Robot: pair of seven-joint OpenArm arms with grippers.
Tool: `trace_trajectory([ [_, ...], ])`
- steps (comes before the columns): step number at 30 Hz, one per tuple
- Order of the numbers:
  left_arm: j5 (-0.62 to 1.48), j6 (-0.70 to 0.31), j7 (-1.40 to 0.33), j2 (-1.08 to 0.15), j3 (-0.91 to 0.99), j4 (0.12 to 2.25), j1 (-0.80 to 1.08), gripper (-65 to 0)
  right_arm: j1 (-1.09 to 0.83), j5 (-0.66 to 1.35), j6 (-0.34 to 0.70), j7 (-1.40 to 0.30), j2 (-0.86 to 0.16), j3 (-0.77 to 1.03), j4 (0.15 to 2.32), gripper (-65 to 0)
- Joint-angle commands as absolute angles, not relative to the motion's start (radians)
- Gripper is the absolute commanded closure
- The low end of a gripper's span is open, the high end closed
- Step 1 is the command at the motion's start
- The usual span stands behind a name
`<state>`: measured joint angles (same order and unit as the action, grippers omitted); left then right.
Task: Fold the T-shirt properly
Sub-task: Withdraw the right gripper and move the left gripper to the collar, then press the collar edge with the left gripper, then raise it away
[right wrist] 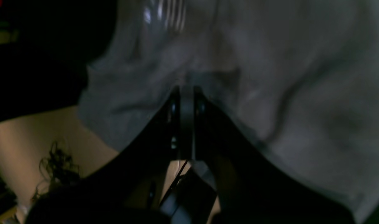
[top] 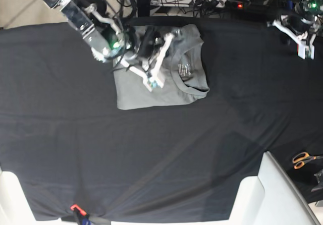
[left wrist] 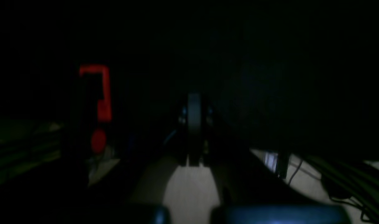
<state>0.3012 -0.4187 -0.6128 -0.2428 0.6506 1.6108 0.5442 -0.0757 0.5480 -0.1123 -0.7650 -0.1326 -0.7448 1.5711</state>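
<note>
Base view gives me the T-shirt (top: 151,91) folded into a compact grey rectangle on the black table cloth (top: 161,159), up toward eleven o'clock from the table's centre, neck label facing up. My right gripper (top: 154,82) hangs over its middle, jaws pressed together with no cloth between them. My left gripper (top: 305,51) sits off at two o'clock, also pressed together, well apart from the shirt. Orange-handled scissors (top: 304,159) lie at four o'clock.
</note>
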Motion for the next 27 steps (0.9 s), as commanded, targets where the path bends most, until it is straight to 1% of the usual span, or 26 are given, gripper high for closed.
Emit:
trace_trajectory([
  [1, 0.305, -0.414, -0.602, -0.255, 0.654, 1.627, 0.555, 0.0, -0.062, 0.559, -0.107, -0.739, -0.127, -0.757, 1.578, 0.0],
  [4, 0.312, -0.414, -0.602, -0.259, 0.582, 1.646, 0.555, 0.0, -0.062, 0.559, -0.107, -0.731, -0.133, -0.756, 1.561, 0.0],
  [6, 0.312, -0.414, -0.602, -0.252, 0.518, 1.710, 0.564, 0.0, -0.062, 0.559, -0.114, -0.722, -0.139, -0.754, 1.569, 0.0],
  [8, 0.317, -0.414, -0.602, -0.245, 0.460, 1.784, 0.588, 0.0, -0.061, 0.559, -0.163, -0.717, -0.151, -0.731, 1.593, 0.0],
  [10, 0.360, -0.414, -0.602, -0.237, 0.398, 1.871, 0.613, 0.0, -0.068, 0.561, -0.248, -0.717, -0.189, -0.690, 1.632, 0.0],
  [12, 0.410, -0.414, -0.604, -0.243, 0.340, 1.928, 0.619, 0.0, -0.076, 0.564, -0.308, -0.716, -0.228, -0.642, 1.669, 0.0],
  [15, 0.469, -0.414, -0.604, -0.263, 0.262, 1.943, 0.627, 0.0, -0.108, 0.567, -0.344, -0.713, -0.272, -0.521, 1.702, 0.0],
  [19, 0.479, -0.414, -0.602, -0.280, 0.125, 1.943, 0.605, 0.0, -0.165, 0.564, -0.343, -0.711, -0.280, -0.298, 1.684, 0.0],
  [22, 0.475, -0.414, -0.602, -0.277, 0.053, 1.934, 0.561, 0.0, -0.188, 0.562, -0.318, -0.711, -0.282, -0.228, 1.676, 0.0],
  [27, 0.475, -0.409, -0.604, -0.277, -0.077, 1.925, 0.464, 0.0, -0.225, 0.562, -0.223, -0.713, -0.277, -0.151, 1.675, 0.0],
])
